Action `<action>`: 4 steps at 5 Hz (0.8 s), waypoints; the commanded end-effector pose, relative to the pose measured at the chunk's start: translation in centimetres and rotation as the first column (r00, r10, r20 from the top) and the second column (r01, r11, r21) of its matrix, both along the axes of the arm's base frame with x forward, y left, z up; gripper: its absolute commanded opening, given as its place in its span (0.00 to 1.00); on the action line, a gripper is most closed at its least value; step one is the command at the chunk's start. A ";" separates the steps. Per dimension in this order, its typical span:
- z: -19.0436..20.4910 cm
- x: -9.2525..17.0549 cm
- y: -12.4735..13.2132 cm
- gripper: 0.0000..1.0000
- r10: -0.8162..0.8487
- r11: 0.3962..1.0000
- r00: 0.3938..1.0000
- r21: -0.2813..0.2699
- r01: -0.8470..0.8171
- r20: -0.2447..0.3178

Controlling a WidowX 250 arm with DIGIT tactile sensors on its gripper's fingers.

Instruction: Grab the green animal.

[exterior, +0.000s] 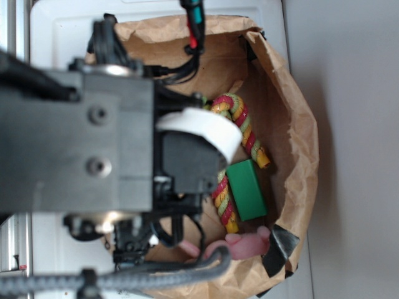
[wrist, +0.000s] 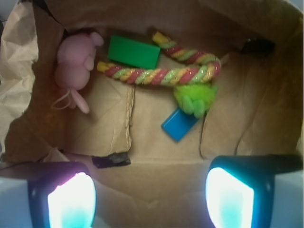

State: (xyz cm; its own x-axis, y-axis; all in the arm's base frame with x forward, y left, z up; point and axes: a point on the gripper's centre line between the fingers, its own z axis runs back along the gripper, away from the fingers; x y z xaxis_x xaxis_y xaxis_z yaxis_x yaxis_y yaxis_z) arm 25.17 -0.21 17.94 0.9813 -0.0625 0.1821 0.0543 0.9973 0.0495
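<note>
Wrist view: the green animal (wrist: 195,99), a fuzzy lime plush, lies on the floor of a brown paper bag (wrist: 266,95), right of centre. Its upper edge touches the bent end of the rope (wrist: 161,73) (red, yellow and green strands, folded into a narrow V). A blue block (wrist: 179,124) lies just below and left of the animal, touching or slightly under it. A green block (wrist: 133,51) lies flat above and left of the animal, beyond the rope and just beside it. A pink plush (wrist: 74,66) rests well to the left of the animal, near the bag's left wall. A strip of black tape (wrist: 111,160) sits on the bag floor, below and left of the animal.

The gripper (wrist: 149,197) hangs above the bag with its fingers (wrist: 71,199) spread wide and nothing between them; it is apart from the animal.

Exterior view: the arm (exterior: 75,137) covers most of the bag's mouth, and the animal is hidden here; the rope, green block and pink plush show beside it.
</note>
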 end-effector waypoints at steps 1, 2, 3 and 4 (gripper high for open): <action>-0.1 2.1 1.6 1.00 -0.058 0.998 0.996 0.025 0.056 0.074; -1.3 2.8 2.5 1.00 -0.120 0.993 0.990 -0.007 0.121 0.075; -2.2 2.6 2.7 1.00 -0.191 0.981 0.977 -0.026 0.195 0.094; -3.6 3.2 3.5 1.00 -0.225 0.973 0.970 -0.035 0.229 0.088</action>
